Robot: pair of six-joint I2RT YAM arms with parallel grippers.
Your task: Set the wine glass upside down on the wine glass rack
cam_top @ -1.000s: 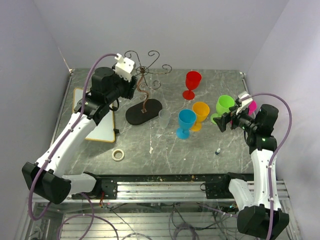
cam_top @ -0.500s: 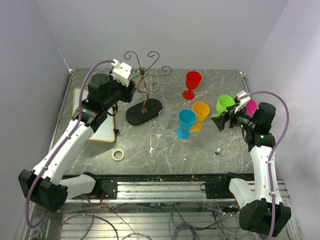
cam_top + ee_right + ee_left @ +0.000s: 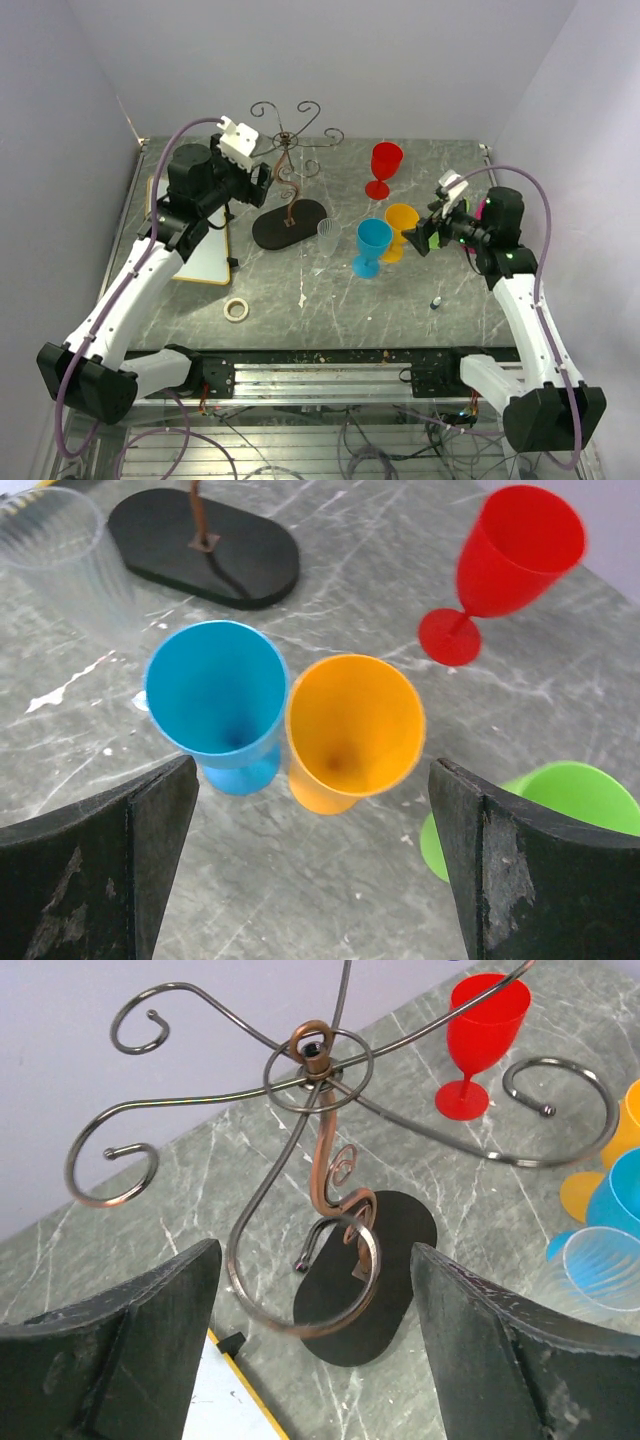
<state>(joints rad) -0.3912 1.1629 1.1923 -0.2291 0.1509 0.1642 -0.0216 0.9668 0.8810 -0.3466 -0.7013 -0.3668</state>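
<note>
Hovering released over the orange wine glass (image 3: 352,725), the right gripper (image 3: 428,236) seems at pickup; the left gripper (image 3: 315,1260), also released, faces the wine glass rack (image 3: 318,1150) near the far edge of the table (image 3: 330,310). Next: descend, clench.

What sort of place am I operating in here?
Probably a robotics lab test cell, not a home: plain walls box in a marble-patterned table, the arms are bolted to an aluminium rail, and the wine glass rack and coloured goblets look like staged props.
</note>
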